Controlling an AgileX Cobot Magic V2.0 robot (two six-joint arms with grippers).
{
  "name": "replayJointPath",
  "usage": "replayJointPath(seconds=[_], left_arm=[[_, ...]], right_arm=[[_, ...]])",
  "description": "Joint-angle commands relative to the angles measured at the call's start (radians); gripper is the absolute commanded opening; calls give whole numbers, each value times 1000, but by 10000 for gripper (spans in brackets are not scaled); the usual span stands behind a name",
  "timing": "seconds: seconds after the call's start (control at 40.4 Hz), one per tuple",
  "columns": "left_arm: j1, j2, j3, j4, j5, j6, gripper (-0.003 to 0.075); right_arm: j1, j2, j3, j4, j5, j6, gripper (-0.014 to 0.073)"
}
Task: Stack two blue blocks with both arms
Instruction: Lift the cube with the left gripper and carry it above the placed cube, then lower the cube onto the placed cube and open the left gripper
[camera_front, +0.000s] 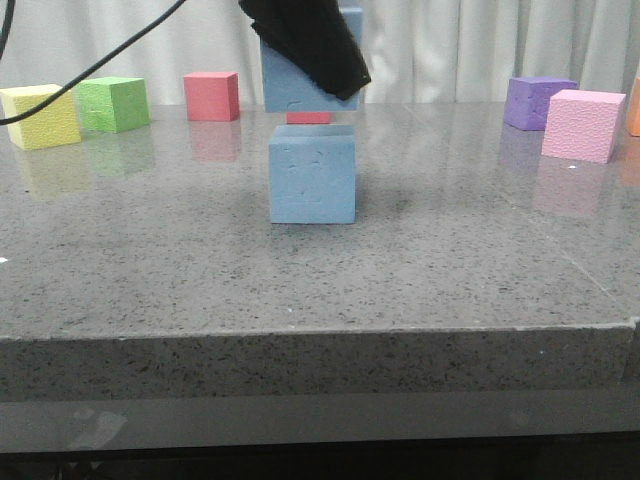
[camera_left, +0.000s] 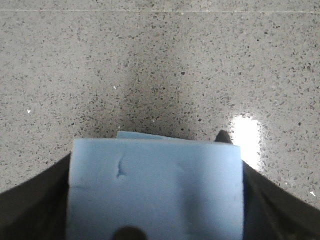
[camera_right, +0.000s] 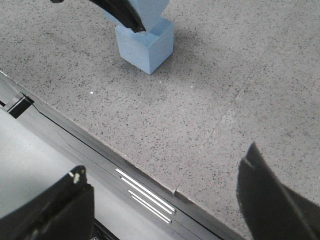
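Note:
One blue block (camera_front: 312, 180) stands on the grey table (camera_front: 150, 280) near its middle. My left gripper (camera_front: 305, 45) is shut on the second blue block (camera_front: 292, 85) and holds it just above the first, with a small gap between them. In the left wrist view the held block (camera_left: 155, 190) fills the space between the black fingers (camera_left: 30, 205), and a sliver of the lower block (camera_left: 137, 135) shows beyond it. In the right wrist view the lower block (camera_right: 145, 45) sits far off. My right gripper (camera_right: 165, 200) is open and empty over the table's front edge.
At the back stand a yellow cube (camera_front: 40, 116), a green cube (camera_front: 112, 103), a red cube (camera_front: 211, 96), a purple cube (camera_front: 538, 102) and a pink cube (camera_front: 582, 124). Another red cube (camera_front: 308, 118) shows behind the blue blocks. A black cable (camera_front: 90, 70) hangs at the upper left.

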Motion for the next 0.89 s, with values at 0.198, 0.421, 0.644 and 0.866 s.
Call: replayJointPath(seconds=[0.198, 0.421, 0.644, 0.866], left_arm=[[-6, -11, -31, -39, -52, 6, 449], [-6, -4, -31, -35, -75, 8, 599], [-6, -13, -37, -30, -58, 6, 603], [-6, -73, -73, -32, -1, -71, 602]], right_arm=[[-6, -3, -25, 6, -67, -2, 594], [-6, -3, -25, 6, -67, -2, 594], [-6, -3, -25, 6, -67, -2, 594], [-6, -3, -25, 6, -67, -2, 594]])
